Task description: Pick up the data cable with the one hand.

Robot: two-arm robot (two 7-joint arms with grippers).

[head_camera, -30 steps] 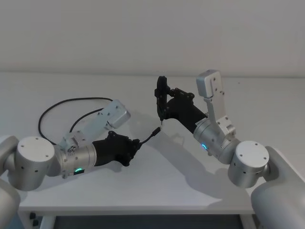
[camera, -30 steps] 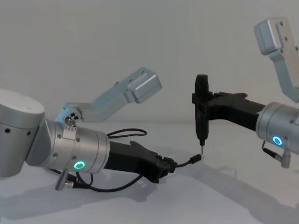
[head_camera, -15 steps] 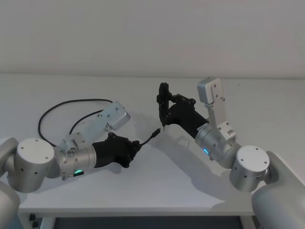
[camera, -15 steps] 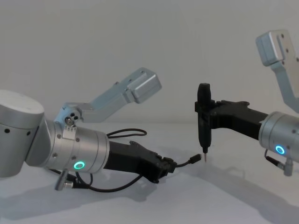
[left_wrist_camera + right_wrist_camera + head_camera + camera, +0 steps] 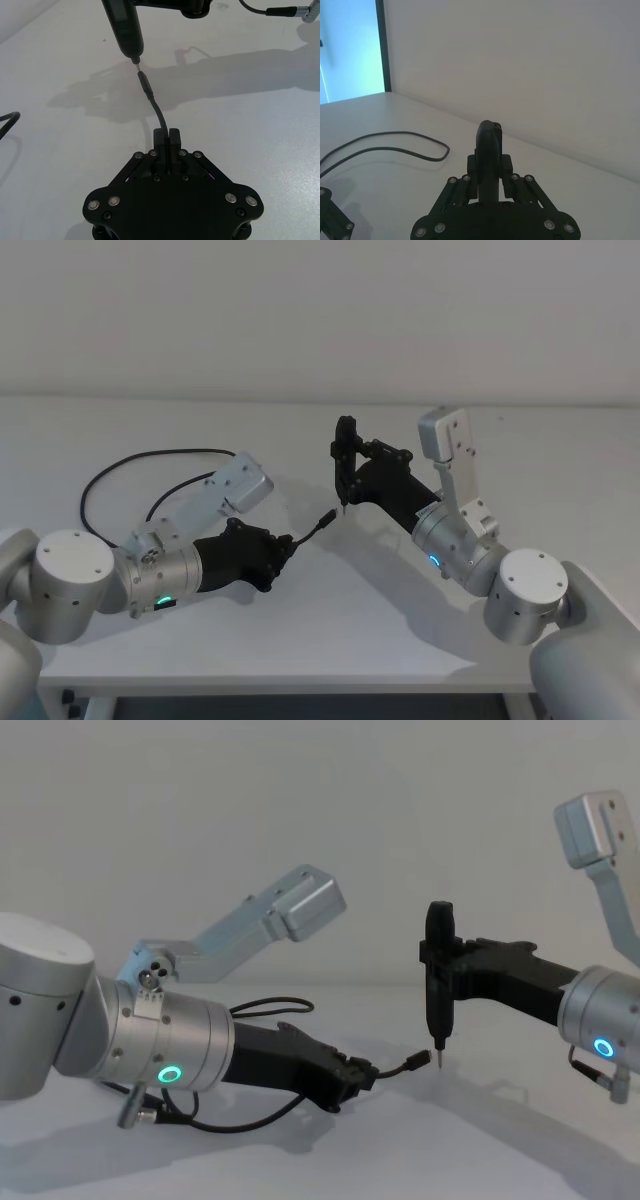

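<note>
The left gripper (image 5: 284, 543), black and angular on the silver arm with the green glowing ring, is seen low over the white surface (image 5: 360, 610) on the robot's left, reaching toward the middle. Its jaws are closed on the data cable (image 5: 312, 528), which is pinched between the two fingertips (image 5: 160, 136) a short way behind its plug end. From the jaws the free end of the cable is carried forward and slightly upward, clear of the surface, and its small plug (image 5: 423, 1061) is held out toward the right arm.

Just beyond that plug, the right gripper (image 5: 347, 478) on the arm with the blue ring is seen over the middle of the surface. Its jaws are closed on a black pen-shaped tool (image 5: 437, 982), which is held upright with its thin pointed tip downward. In the left wrist view the tip (image 5: 134, 59) is seen just beside the plug, but whether they touch cannot be told.

Behind the left arm, the rest of the cable is laid on the surface, and a wide loop (image 5: 100, 478) is formed toward the far left.
</note>
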